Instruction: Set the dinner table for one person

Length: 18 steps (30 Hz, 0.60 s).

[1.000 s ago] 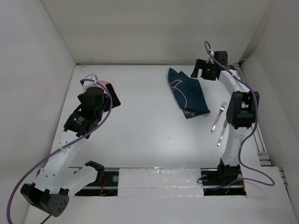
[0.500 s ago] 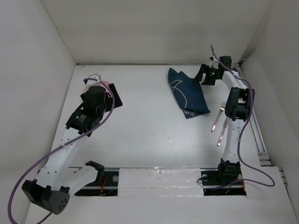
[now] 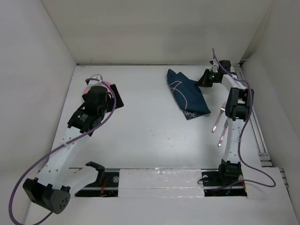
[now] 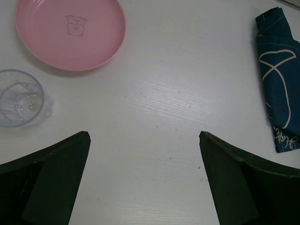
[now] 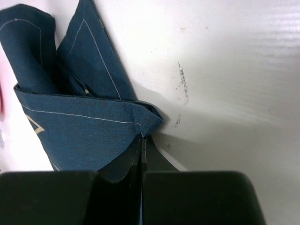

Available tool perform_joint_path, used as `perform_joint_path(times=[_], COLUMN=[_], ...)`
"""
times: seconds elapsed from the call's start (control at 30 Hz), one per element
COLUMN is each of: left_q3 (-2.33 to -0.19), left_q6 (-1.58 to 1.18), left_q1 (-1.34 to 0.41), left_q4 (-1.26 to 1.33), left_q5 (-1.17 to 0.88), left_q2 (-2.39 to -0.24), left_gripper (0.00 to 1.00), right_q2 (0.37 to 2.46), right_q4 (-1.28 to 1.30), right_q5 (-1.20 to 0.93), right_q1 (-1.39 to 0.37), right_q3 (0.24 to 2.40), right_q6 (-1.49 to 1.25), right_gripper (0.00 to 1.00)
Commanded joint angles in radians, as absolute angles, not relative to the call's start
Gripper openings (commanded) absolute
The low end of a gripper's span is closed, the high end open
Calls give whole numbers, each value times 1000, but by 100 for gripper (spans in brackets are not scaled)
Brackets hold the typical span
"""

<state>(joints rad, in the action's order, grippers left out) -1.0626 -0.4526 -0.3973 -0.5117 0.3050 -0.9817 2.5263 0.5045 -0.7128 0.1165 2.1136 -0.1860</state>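
Note:
The dinner table [image 3: 150,131] is a white top walled by white panels. A folded navy placemat [image 3: 187,93] lies at its back right. My right gripper [image 3: 205,78] is shut on that cloth's far right corner. In the right wrist view the fingers [image 5: 143,140] meet on the placemat [image 5: 79,126] at its corner. My left gripper [image 3: 110,96] hovers open at the back left. In its wrist view it [image 4: 144,178] holds nothing, with a pink plate [image 4: 70,33] and a clear glass [image 4: 21,98] ahead of it to the left and the placemat [image 4: 279,93] at the right edge.
A fork [image 3: 218,117] and a knife [image 3: 223,132] lie side by side on the right, just left of the right arm. The pink plate [image 3: 104,83] shows partly behind the left arm. White walls close in the back and both sides.
My right gripper came down to the placemat's far right corner and went from open to shut on it. The left arm shifted slightly and stays open.

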Motion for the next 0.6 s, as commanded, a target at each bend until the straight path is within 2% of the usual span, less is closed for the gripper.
perform_joint_path(times=[0.0, 0.07, 0.3, 0.57], left_q3=[-1058, -1058, -1058, -1058], left_q6=[-440, -440, -440, -440], left_q1=[-397, -397, -397, -397], left_q4=[-479, -479, -479, -488], left_q5=[301, 311, 321, 330], left_q2=[-977, -977, -977, -986], left_gripper=[100, 100, 100, 100], right_q2=[2396, 2273, 1972, 1726], right_q4=[283, 148, 26, 17], right_q5=[-764, -730, -595, -471], right_q1=[121, 92, -63, -290], right_q3=[2010, 1909, 1703, 1419], right_q6=[-284, -295, -203, -137], right_gripper=[0, 0, 0, 0])
